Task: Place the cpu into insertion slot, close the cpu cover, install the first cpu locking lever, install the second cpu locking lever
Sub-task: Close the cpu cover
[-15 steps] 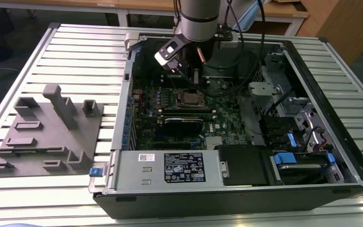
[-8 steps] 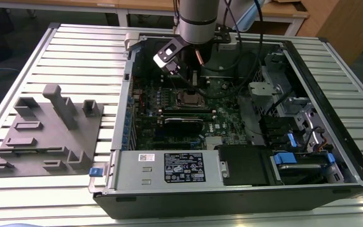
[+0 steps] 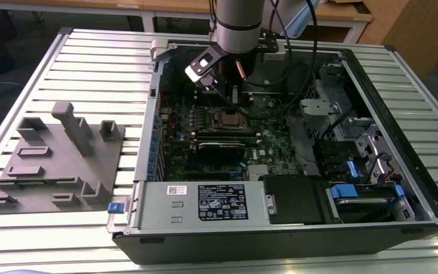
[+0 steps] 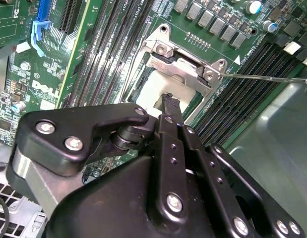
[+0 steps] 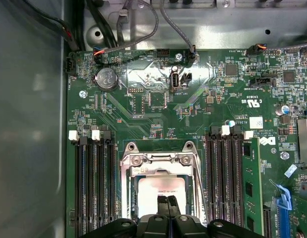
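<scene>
claw (image 5: 166, 202) pinched, over cpu (image 5: 149, 187) ctr

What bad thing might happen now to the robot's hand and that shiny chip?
The hand is shut right over the chip, so pushing too hard might scratch it or bend the metal cover. The thin lever sticks out sideways and looks unlatched, so the hand might snag it, or the cover might pop up.
</scene>
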`<state>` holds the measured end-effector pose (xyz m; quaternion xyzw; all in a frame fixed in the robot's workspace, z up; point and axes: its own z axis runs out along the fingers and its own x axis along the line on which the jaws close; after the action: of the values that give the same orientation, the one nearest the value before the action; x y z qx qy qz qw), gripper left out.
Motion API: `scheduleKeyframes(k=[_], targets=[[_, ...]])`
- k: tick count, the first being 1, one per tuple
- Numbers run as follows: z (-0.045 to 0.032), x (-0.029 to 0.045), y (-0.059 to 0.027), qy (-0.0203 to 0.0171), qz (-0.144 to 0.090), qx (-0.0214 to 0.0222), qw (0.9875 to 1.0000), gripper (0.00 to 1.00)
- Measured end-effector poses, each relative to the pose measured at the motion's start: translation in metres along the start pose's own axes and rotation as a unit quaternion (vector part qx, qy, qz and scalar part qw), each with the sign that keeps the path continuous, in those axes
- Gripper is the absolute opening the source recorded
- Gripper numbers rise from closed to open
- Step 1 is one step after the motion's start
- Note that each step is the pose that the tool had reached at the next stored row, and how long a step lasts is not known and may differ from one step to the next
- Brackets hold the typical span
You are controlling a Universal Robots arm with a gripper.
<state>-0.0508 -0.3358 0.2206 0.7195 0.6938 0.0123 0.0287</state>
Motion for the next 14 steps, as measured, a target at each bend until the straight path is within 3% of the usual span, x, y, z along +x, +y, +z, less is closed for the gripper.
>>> scheduleKeyframes(k=[14], targets=[[0.0001, 0.0000, -0.0001, 0.0006, -0.009, -0.0002, 1.0000, 0.11]])
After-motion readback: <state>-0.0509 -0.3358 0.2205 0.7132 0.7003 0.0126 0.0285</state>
